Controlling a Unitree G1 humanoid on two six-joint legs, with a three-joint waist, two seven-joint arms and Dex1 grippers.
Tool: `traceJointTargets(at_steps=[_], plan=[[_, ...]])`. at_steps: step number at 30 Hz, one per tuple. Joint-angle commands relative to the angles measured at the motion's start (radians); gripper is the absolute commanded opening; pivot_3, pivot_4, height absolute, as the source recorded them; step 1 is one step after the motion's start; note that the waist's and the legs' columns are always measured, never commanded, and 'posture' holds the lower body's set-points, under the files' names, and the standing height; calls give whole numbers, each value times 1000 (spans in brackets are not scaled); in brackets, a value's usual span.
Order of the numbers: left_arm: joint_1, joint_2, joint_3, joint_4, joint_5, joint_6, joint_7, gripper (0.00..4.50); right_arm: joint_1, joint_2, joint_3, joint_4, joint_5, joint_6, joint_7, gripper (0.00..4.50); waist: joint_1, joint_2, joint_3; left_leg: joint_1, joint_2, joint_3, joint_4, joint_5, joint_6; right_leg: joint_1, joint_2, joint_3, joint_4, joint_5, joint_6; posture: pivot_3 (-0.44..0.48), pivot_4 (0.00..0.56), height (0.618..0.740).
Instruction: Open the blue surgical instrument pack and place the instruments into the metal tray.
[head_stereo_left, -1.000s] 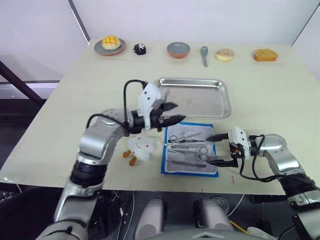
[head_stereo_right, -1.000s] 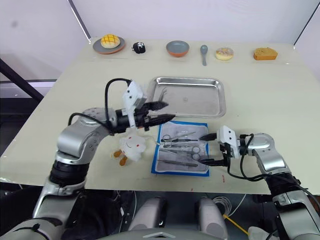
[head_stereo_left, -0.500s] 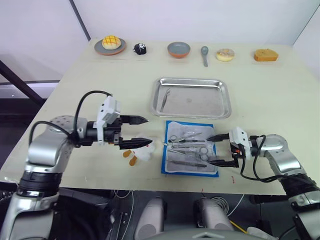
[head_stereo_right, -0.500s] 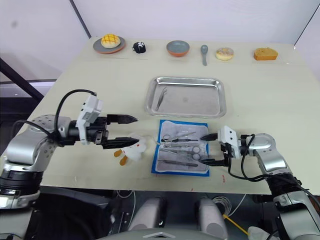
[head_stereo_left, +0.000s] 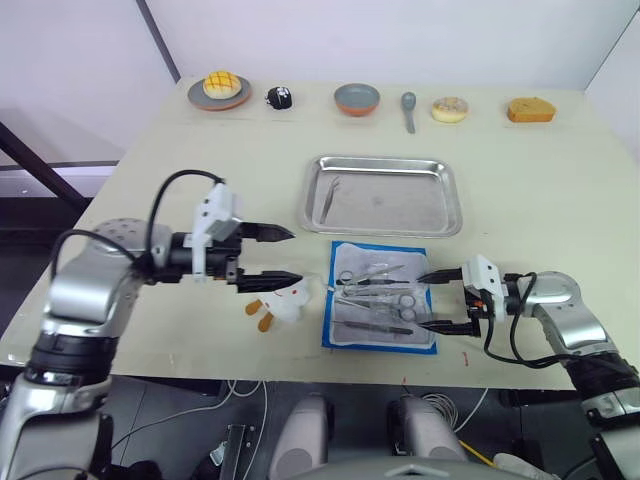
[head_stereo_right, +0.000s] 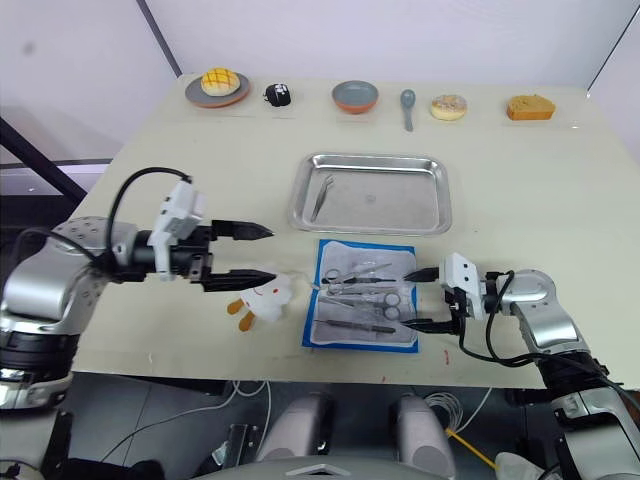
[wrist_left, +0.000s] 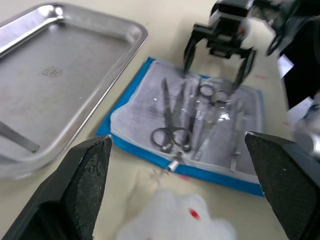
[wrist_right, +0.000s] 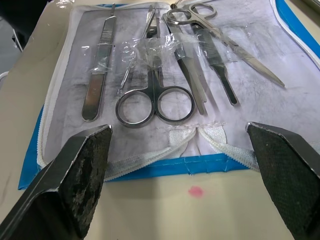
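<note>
Left eye view: the blue surgical instrument pack lies open just below the metal tray, instruments lengthwise across it. The right hand, wide open and empty, sits at the pack's right edge, nearer than the open, empty left hand.

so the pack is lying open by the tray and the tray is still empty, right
Not quite. The pack does lie open beside the tray, with most instruments still on its lining, but the tray is not empty: the left eye view shows one slim tool already lying in it, near its left end.
</note>
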Motion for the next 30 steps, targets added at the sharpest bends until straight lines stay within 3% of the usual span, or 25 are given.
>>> traceJointTargets(at_steps=[1,3,16,30], plan=[[-67,-25,-75,-32,47,39,49,3302,36,-8,24,7,-26,58,-18,4500,-2,0,0,0,0,0,0,0,0,0,0,0,0,0,0,0,150,740],[-94,-47,-111,-27,76,30,72,2453,37,-1,30,-1,-28,70,-31,4500,-3,0,0,0,0,0,0,0,0,0,1,0,0,0,0,0,150,740],[-214,-216,-355,146,285,-53,110,2453,-9,50,63,25,-57,83,-77,4500,-29,-1,0,1,0,2,0,0,0,0,4,2,0,0,0,0,150,740],[-231,-249,-385,246,382,-110,98,2453,-11,82,81,44,-52,55,-64,4500,-29,-1,0,1,1,1,-1,0,0,-1,5,3,1,0,0,0,150,740]])
